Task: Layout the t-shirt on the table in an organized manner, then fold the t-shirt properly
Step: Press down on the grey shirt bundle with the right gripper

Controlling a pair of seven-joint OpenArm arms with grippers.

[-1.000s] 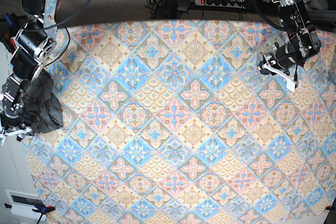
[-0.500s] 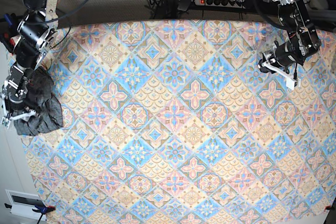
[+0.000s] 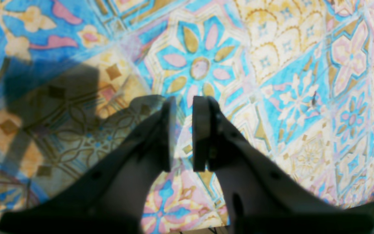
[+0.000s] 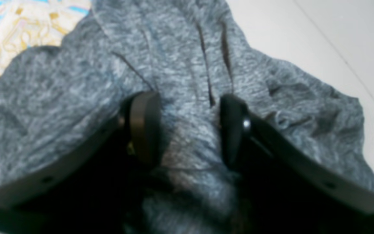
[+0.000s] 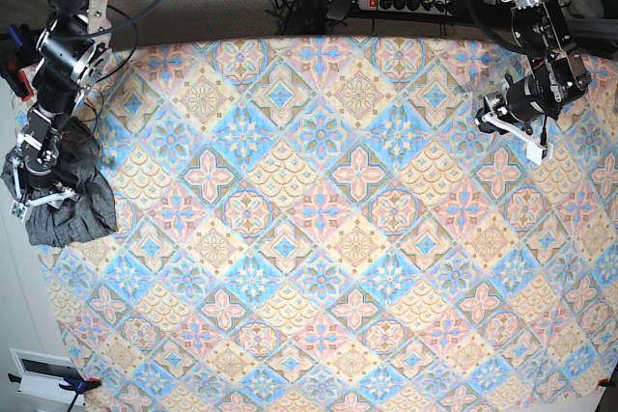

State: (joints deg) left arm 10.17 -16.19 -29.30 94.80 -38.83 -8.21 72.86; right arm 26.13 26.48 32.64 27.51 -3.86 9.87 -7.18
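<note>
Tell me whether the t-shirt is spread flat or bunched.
Bunched: the t-shirt sits as a crumpled, creased heap at the table's edge, partly overhanging.

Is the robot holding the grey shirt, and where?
Not clearly gripped: the right gripper is open over a bunched fold of the t-shirt. The left gripper holds nothing above the table.

Heathered dark-grey t-shirt (image 5: 70,202), crumpled in a heap, overhanging one edge of the pastel diamond-tiled surface (image 5: 338,238).

bare patterned table (image 5: 328,238) across the middle, bunched t-shirt (image 5: 72,209) at its edge
</note>
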